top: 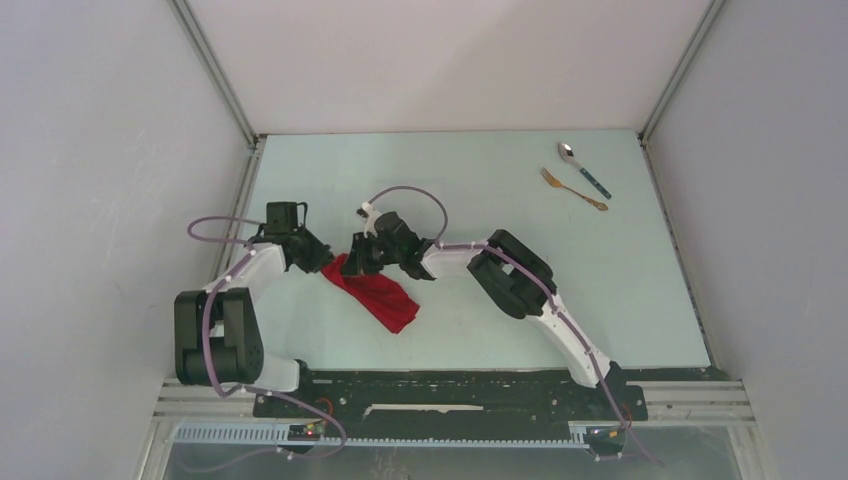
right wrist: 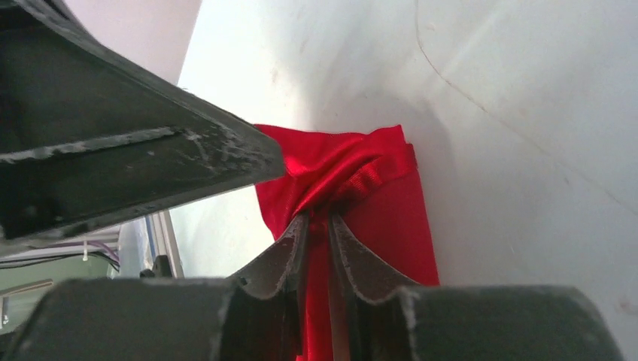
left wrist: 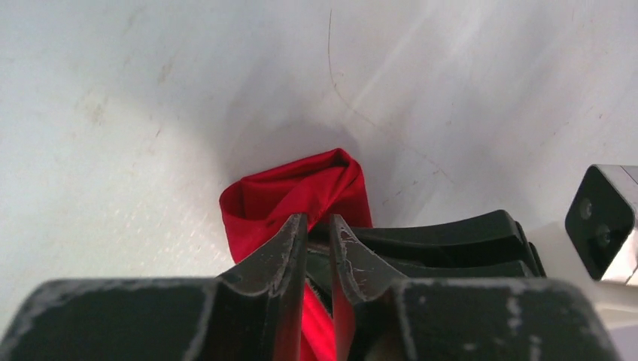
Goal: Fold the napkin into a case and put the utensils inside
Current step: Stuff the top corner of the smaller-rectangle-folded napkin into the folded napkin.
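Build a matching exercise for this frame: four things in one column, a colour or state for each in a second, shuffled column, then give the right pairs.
Things:
1. napkin
2. spoon
3. fork
4. left gripper

Colour or state:
A. gold-bronze all over
B. pinching red fabric between its fingers
C. bright red, bunched at one end
D. silver bowl, dark teal handle

Pairs: 1-C, 2-D, 3-A, 4-B

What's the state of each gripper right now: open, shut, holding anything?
Left gripper: closed, pinching the red napkin.
Right gripper: closed, pinching the same napkin.
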